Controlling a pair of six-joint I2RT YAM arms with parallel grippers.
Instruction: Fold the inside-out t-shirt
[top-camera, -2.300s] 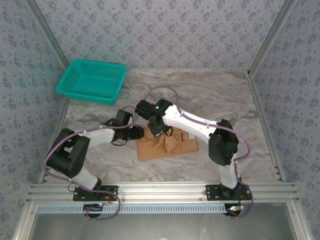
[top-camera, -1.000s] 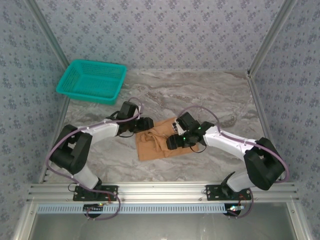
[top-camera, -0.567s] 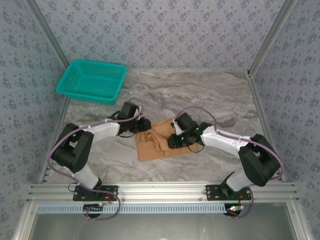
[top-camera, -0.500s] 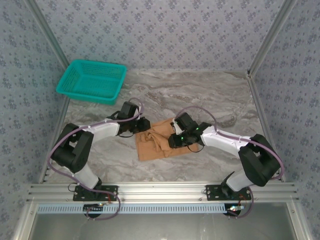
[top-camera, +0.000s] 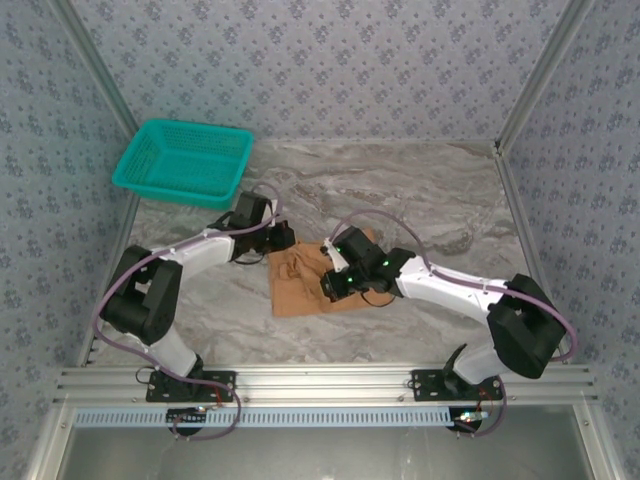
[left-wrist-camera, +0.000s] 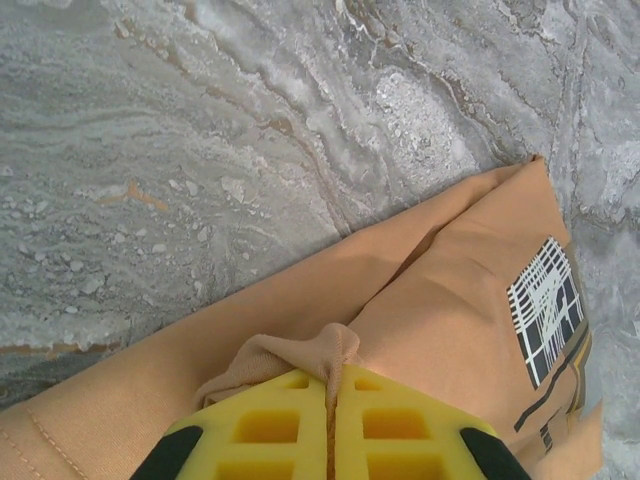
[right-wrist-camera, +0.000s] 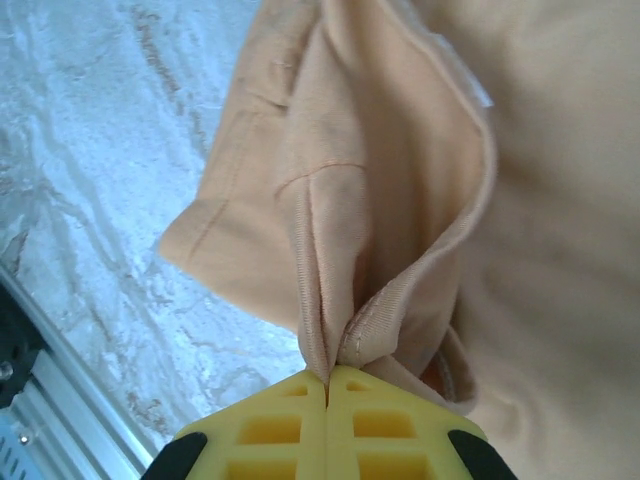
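From above, your shirt lies rumpled mid-table, with the left gripper at its far-left edge and the right gripper at its middle. Left wrist: pads clenched on a pinch of cloth. Right wrist: pads clamped on a gathered fold. The cloth looks soft, light and limp, so take seams or edges rather than loose middles.

High rear view over whole table, both wrist views close on t-shirt, shared throughout
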